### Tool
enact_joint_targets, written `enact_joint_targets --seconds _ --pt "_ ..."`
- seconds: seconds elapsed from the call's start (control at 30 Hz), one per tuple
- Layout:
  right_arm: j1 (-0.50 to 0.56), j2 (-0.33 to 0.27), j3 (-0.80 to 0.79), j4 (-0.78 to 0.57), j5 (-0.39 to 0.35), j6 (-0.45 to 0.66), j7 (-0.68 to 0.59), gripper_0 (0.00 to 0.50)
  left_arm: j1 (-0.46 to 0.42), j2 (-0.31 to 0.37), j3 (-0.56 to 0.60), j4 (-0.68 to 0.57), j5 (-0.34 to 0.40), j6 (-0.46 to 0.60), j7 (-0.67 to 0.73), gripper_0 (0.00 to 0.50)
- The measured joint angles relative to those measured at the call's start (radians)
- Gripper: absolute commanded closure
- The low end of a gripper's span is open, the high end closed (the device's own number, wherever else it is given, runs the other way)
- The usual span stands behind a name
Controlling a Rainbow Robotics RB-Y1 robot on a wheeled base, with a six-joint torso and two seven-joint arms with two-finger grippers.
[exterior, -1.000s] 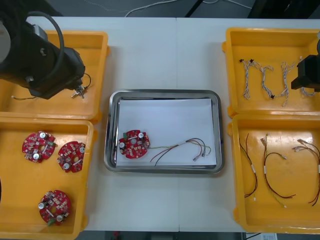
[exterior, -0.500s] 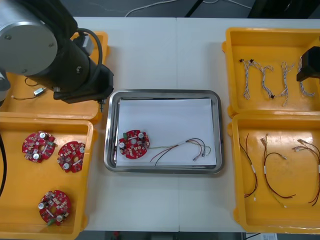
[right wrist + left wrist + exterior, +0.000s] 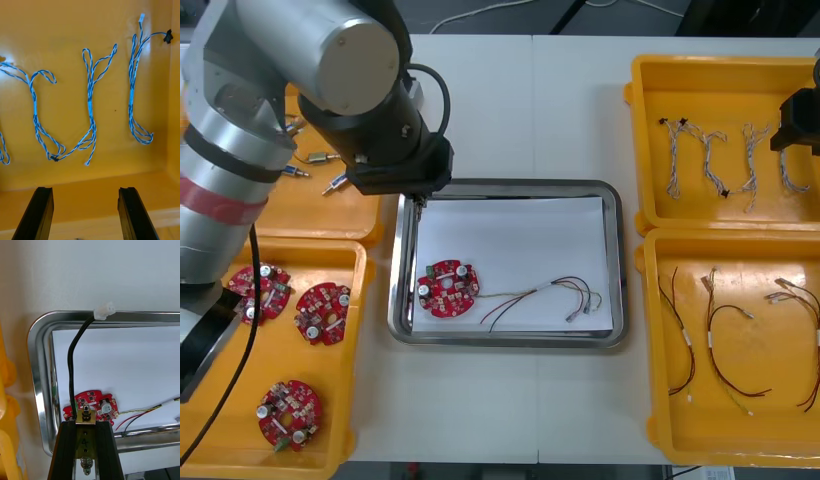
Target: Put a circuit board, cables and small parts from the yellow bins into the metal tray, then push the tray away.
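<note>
One small metal part [image 3: 85,416], with a black cable [image 3: 71,363] rising from it to a white plug [image 3: 104,311], is sitting in your left gripper [image 3: 86,424], whose jaws are pinching it. You are holding it over the far left corner of the metal tray [image 3: 510,185], which is lying in the middle of the counter [image 3: 500,110]. Inside the tray, on its white lining, a round red circuit board [image 3: 447,288] is lying near the left wall, and a red and yellow cable [image 3: 545,293] is stretching from beside it toward the right wall. Your right gripper [image 3: 84,192] is hanging over the far right yellow bin [image 3: 725,62], its jaws spread wide with nothing between them, above the twisted blue and white cables [image 3: 90,108] on the bin's floor. Loose small metal parts [image 3: 315,160] are lying in the far left yellow bin [image 3: 320,215], and three more boards [image 3: 288,413] are lying in the near left yellow bin [image 3: 330,380].
</note>
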Motion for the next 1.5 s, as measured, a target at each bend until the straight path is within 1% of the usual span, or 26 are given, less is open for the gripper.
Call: enact_joint_targets --seconds 0.2,0.3,0.47,0.57,0.63,0.77,0.93,1.07,1.27,1.5 --pt "-0.031 0.007 0.023 0.110 0.047 -0.104 0.086 0.000 -0.027 -0.042 -0.032 0.089 -0.056 0.000 -0.201 0.500" --pt "-0.039 0.019 0.024 0.153 0.064 -0.150 0.126 0.000 -0.033 -0.059 -0.050 0.118 -0.089 0.000 -0.267 0.500" --pt "-0.056 0.043 0.025 0.230 0.071 -0.198 0.155 0.000 -0.034 -0.070 -0.108 0.145 -0.118 -0.006 -0.272 0.500" --pt "-0.069 0.058 0.025 0.287 0.071 -0.227 0.228 0.000 -0.021 -0.070 -0.134 0.148 -0.130 -0.069 -0.272 0.500" --pt "-0.077 0.070 0.026 0.328 0.071 -0.252 0.265 0.000 -0.007 -0.071 -0.150 0.148 -0.157 -0.119 -0.272 0.500" --pt "-0.092 0.090 0.031 0.394 0.071 -0.290 0.289 0.000 0.020 -0.077 -0.172 0.148 -0.220 -0.167 -0.272 0.500" --pt "-0.098 0.110 0.055 0.432 0.071 -0.325 0.293 0.000 0.059 -0.091 -0.175 0.148 -0.268 -0.223 -0.272 0.500" --pt "-0.099 0.121 0.083 0.454 0.071 -0.357 0.295 0.000 0.086 -0.095 -0.175 0.149 -0.285 -0.250 -0.272 0.500" --pt "-0.101 0.137 0.088 0.513 0.071 -0.423 0.352 0.000 0.108 -0.095 -0.175 0.149 -0.311 -0.275 -0.272 0.500" --pt "-0.102 0.143 0.088 0.537 0.071 -0.445 0.352 0.000 0.124 -0.096 -0.175 0.149 -0.332 -0.291 -0.272 0.500"
